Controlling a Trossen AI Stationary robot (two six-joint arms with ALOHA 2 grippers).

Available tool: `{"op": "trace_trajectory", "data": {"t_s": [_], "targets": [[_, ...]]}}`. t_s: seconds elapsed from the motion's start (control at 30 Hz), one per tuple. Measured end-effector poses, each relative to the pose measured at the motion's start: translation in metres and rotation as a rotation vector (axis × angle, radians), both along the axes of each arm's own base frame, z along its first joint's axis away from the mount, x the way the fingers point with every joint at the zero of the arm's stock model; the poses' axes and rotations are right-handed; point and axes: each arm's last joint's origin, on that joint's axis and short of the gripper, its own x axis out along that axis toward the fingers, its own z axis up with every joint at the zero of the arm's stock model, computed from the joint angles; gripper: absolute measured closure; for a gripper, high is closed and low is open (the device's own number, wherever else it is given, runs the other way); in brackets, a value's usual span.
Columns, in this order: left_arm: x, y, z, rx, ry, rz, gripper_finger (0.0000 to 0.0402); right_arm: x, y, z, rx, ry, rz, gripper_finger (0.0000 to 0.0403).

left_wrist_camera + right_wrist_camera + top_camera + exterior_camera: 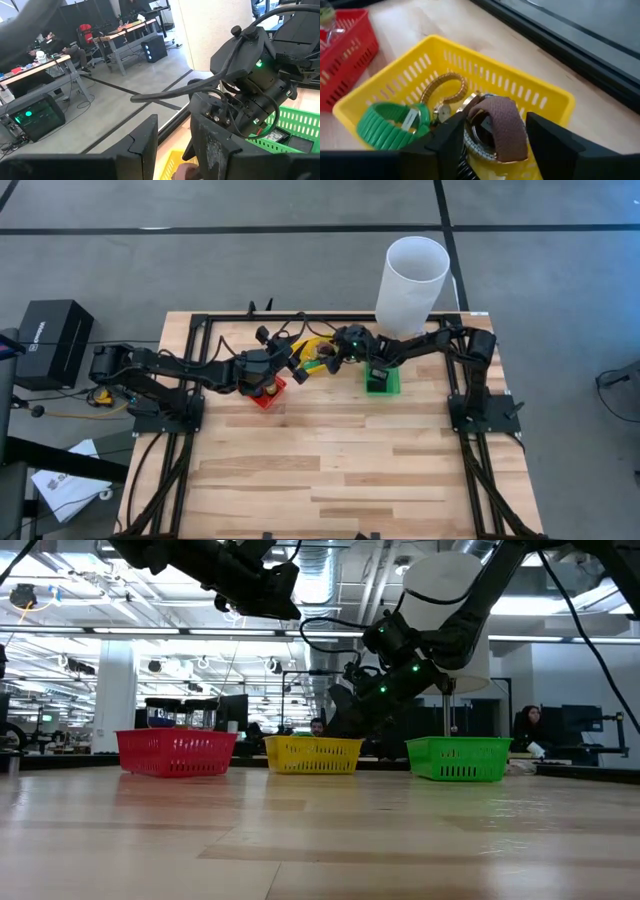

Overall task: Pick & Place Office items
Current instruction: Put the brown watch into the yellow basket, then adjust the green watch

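**Over the yellow bin: right gripper spread wide, nothing gripped**

Along the table's (330, 480) far side, three plastic bins in a row: red bin (268, 396), yellow bin (313, 345), green bin (380, 385). Behind the green one, a tall white cylinder (412, 272).

Directly above the yellow bin, the right gripper (495, 125), angled down into it. Fingers (451, 137) set well apart, with no hold on anything. Below and between them, lying in the bin: a brown strap (506, 131), draped across a silvery ring (479, 146), close by one finger and clear of the other. Contact with the nearer finger: cannot tell. Sharing the same bin, a green ring (395, 124) with a small pale tag on it, and a gold-toned band (445, 86) curled in a loop near the middle.

Just beside that, above the gap between red and yellow bins, the left gripper (297, 367), raised well off the table in the low view. Partly open, holding nothing.

Down in the green bin, seen from the left wrist, a small dark flat piece (276, 136). Inside the red bin, from above, a few dark and brownish items, too small to name.

Beyond the table, in the room, a seated person (524, 728) at a desk.
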Motion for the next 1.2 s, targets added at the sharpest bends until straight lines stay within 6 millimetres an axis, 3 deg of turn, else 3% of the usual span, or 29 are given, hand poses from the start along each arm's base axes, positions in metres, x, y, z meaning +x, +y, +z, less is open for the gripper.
{"op": "trace_trajectory", "data": {"t_s": [0.23,0.8,1.07,1.2], "targets": [[0.000,0.000,0.000,0.000,0.000,0.000,0.0291,0.001,0.004,0.001,-0.060,0.042,0.115,0.0171],[0.000,0.000,0.000,0.000,0.000,-0.001,0.0291,0.013,0.037,0.004,-0.217,0.084,0.331,0.0177],[0.000,0.000,0.000,0.000,0.000,0.001,0.0291,0.022,0.038,0.015,-0.192,0.032,0.321,0.0178],[0.000,0.000,0.000,0.000,-0.001,0.003,0.0291,0.029,0.041,0.022,-0.136,0.014,0.414,0.0178]]}}
